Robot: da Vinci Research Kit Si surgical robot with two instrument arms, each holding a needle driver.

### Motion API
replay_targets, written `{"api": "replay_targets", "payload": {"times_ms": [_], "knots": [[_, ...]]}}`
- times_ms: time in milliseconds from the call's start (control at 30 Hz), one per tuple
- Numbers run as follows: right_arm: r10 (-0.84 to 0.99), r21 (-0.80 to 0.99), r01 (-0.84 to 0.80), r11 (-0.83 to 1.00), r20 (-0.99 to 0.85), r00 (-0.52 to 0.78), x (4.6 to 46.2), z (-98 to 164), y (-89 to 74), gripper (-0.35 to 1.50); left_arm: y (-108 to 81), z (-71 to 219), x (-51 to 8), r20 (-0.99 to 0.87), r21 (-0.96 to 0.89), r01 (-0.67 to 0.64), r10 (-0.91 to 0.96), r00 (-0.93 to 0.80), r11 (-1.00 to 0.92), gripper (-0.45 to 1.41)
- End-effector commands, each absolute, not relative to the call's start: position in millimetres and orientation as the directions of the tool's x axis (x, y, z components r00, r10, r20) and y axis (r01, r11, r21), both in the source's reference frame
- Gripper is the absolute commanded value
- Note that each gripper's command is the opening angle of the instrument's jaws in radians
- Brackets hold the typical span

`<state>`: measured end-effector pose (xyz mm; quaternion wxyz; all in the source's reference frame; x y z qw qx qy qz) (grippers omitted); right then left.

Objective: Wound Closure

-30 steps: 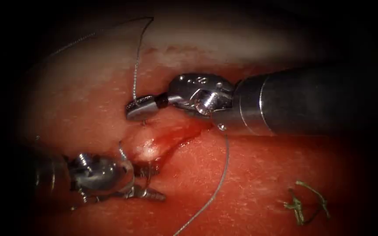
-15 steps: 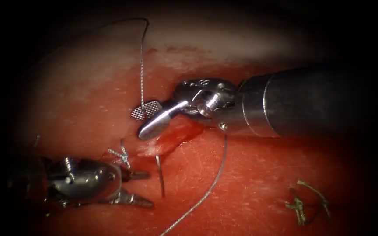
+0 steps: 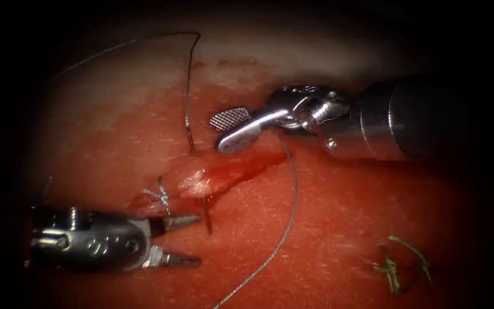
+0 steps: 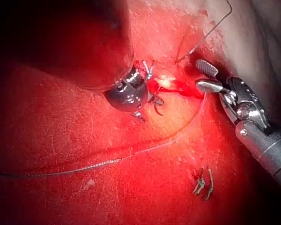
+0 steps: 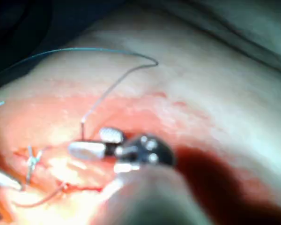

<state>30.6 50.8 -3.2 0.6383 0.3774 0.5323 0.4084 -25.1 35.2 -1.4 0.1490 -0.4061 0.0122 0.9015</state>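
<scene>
The needle (image 3: pixel 207 216) sits in the tissue (image 3: pixel 338 229) with neither tool holding it. Its dark tip end sticks out on the near side of the cut (image 3: pixel 224 174), and its tail end (image 3: pixel 190 140) enters on the far side. My right tool (image 3: pixel 219 133) hangs open just above the cut, right of the tail, with nothing in its jaws. My left tool (image 3: pixel 198 240) is open and holds nothing, its upper jaw tip close to the needle's tip. In the left wrist view the needle (image 4: pixel 157 109) curves up beside the left tool (image 4: pixel 147 105). The right tool (image 5: pixel 96 143) stands open over the cut.
The thread (image 3: pixel 186 86) rises from the needle's tail, bends at the top and runs off to the left. A second length of thread (image 3: pixel 293 194) curves from under the right tool down to the near edge. A tied stitch (image 3: pixel 160 195) closes the cut's left end. Cut ends of thread (image 3: pixel 398 264) lie far right.
The right tool opened, let go of the needle's tail and drew back to the upper right. The needle's tip came out on the near side of the cut. The left tool turned and shifted slightly left.
</scene>
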Motion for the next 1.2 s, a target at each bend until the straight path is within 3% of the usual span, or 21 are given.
{"api": "replay_targets", "payload": {"times_ms": [33,400,500,600,700,733,1200], "knots": [[0.923,0.917,-0.117,0.382,-0.372,0.1,31.4,-2.5,50.6,1.27,34.6,-0.5,-25.8,-0.738,-0.102,-0.282,0.263,-0.622,-0.954,0.52],[0.92,0.914,-0.119,0.388,-0.378,0.099,31.7,-2.4,50.5,1.27,34.7,3.0,-27.7,-0.738,-0.099,-0.27,0.253,-0.625,-0.958,0.53],[0.92,0.914,-0.119,0.388,-0.378,0.098,31.7,-2.4,50.5,1.25,35.1,3.6,-27.2,-0.739,-0.111,-0.277,0.265,-0.619,-0.955,0.45],[0.92,0.914,-0.119,0.388,-0.378,0.098,31.8,-2.4,50.5,1.25,35.4,3.9,-26.4,-0.723,-0.187,-0.328,0.356,-0.592,-0.926,0.18],[0.92,0.914,-0.119,0.388,-0.378,0.098,31.8,-2.4,50.5,1.25,35.1,3.5,-26.8,-0.663,-0.341,-0.445,0.547,-0.511,-0.828,-0.32],[0.92,0.914,-0.119,0.388,-0.378,0.098,31.8,-2.4,50.5,1.25,35.0,3.1,-27.3,-0.632,-0.392,-0.48,0.609,-0.48,-0.785,-0.35],[0.92,0.914,-0.118,0.388,-0.378,0.099,31.6,-3.0,49.5,1.25,37.0,-3.6,-28.9,-0.47,-0.675,-0.53,0.853,-0.227,-0.513,-0.35]]}}
